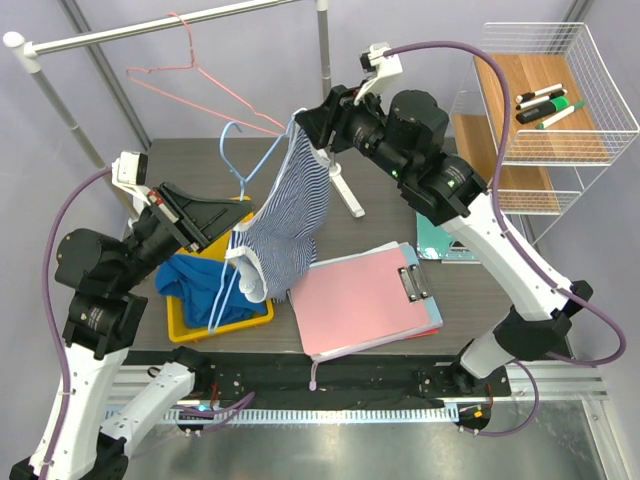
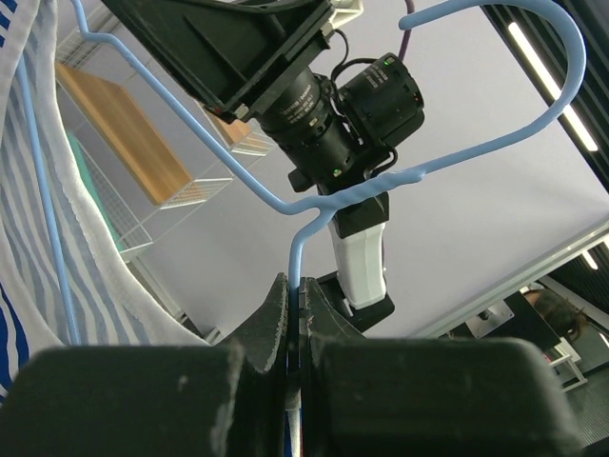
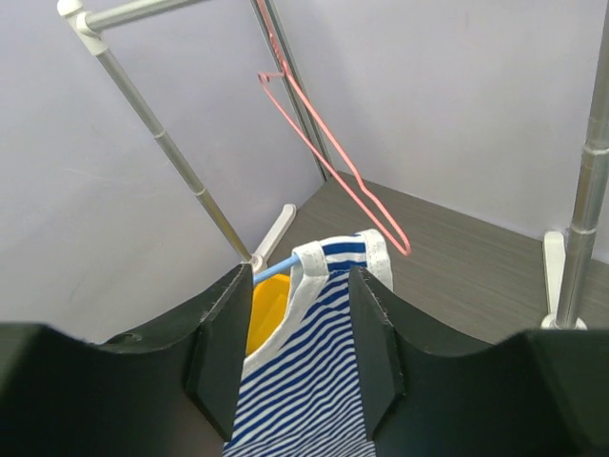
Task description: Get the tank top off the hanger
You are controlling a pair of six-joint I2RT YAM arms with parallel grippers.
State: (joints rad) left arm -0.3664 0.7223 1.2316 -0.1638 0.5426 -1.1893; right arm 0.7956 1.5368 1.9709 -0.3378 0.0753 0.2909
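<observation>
**Inspector:** Where is the garment hanging?
**Assistant:** The striped tank top is hanging on the blue hanger above the table, between both grippers.
**Inspector:** Fingers?
**Assistant:** The left gripper is clamping the hanger's wire tight. The right gripper is closing its jaws, one shoulder strap lying between them.
**Inspector:** Any writing?
**Assistant:** Markers are lying on the wire shelf, but their labels are showing too small to read.

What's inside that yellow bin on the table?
A crumpled blue cloth lies in the yellow bin. Its far side is covered by the left arm and the hanging striped tank top, so anything there is unseen.
</observation>
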